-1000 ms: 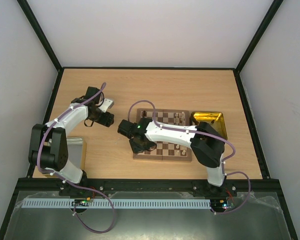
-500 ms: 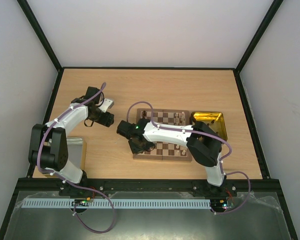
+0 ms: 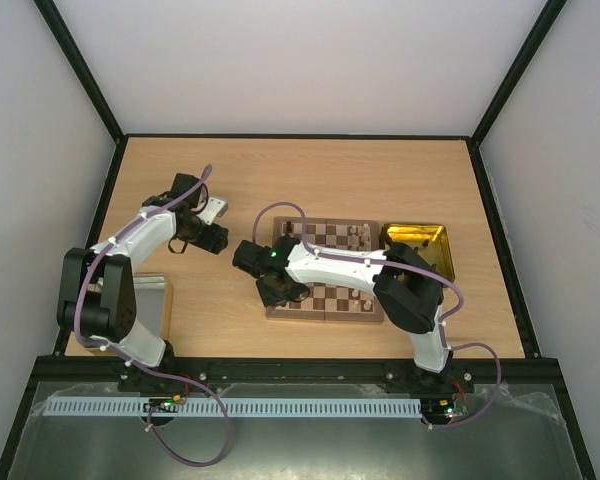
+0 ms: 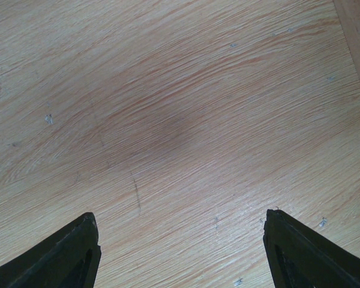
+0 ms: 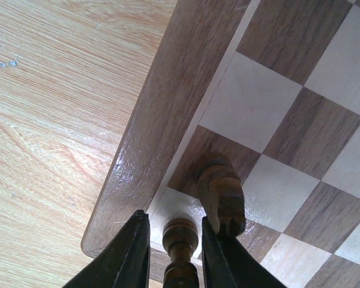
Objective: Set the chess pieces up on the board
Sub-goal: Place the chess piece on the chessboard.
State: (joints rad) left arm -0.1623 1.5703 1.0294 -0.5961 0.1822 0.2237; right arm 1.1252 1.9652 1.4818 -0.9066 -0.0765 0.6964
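Pale wood table (image 3: pixel 380 170), white walls round it. Well left of the board (image 5: pixel 168 108), my left gripper (image 4: pixel 180 213) hangs over bare wood, jaws wide apart and holding nothing. At the board's near-left corner, my right gripper (image 5: pixel 174 217) straddles a dark piece (image 5: pixel 180 234) standing upright on the corner square, its long axis running along the fingers. A sliver of gap shows on one side, so I read those jaws as slack, not clamped. A knight (image 5: pixel 222 192) stands on the next square in, just beside the other finger, so I'd back out straight upward. A tray (image 3: pixel 420 240) sits right of the board
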